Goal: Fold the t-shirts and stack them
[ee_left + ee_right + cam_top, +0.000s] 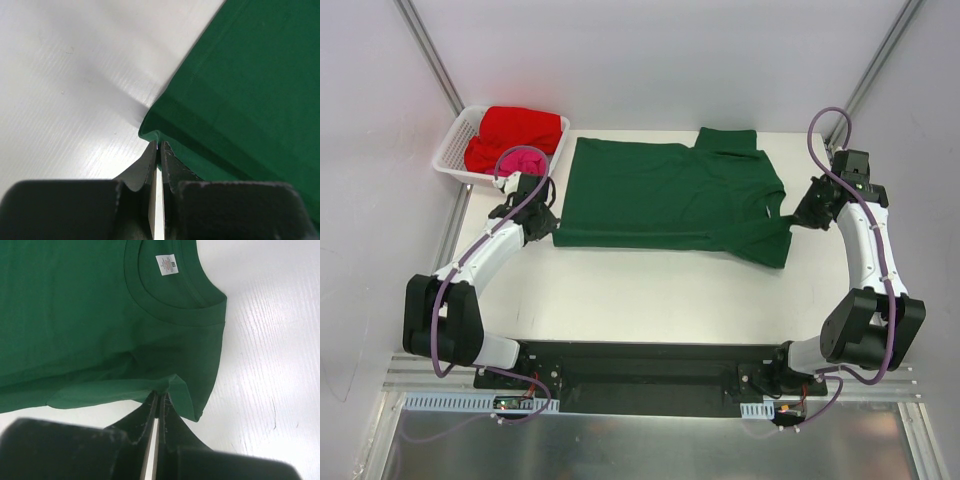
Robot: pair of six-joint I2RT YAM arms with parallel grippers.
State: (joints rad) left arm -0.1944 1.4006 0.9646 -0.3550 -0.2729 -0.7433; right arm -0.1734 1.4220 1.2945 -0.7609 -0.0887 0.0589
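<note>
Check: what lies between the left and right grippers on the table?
The dark green cloth t-shirt, spread out, spans from the left gripper to the right gripper; each is shut on an edge. The top external view shows it.

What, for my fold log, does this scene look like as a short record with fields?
green shirt: spread on the table, hem left, collar right
left gripper: shut on the green shirt's near hem corner
right gripper: shut on the green shirt's edge beside the collar
red shirt: bunched in the basket
pink shirt: in the basket, at the red shirt's near side
basket: table's far left corner
stack: not started
</note>
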